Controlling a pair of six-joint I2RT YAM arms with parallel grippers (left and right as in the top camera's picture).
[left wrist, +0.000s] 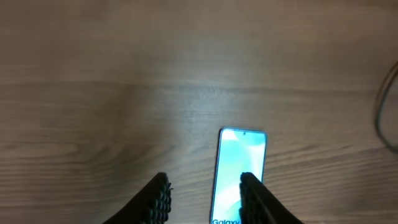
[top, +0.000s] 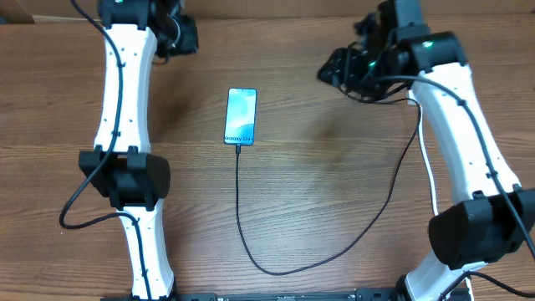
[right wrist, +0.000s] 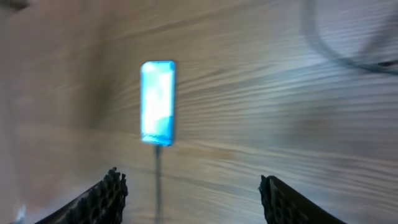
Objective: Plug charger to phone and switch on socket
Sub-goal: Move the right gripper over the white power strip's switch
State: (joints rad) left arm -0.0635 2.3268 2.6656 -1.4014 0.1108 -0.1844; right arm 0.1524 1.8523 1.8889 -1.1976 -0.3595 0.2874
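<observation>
Glossy rectangular phone [top: 241,116]; grained wooden table [top: 334,192]

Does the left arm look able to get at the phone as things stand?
Likely yes: the left gripper hangs open near the phone, nothing lies on it, and only the charger cable trails from one end.

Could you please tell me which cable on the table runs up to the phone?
The thin black charger cable; it meets the phone's bottom edge, unlike the white cord beside the right arm.
</observation>
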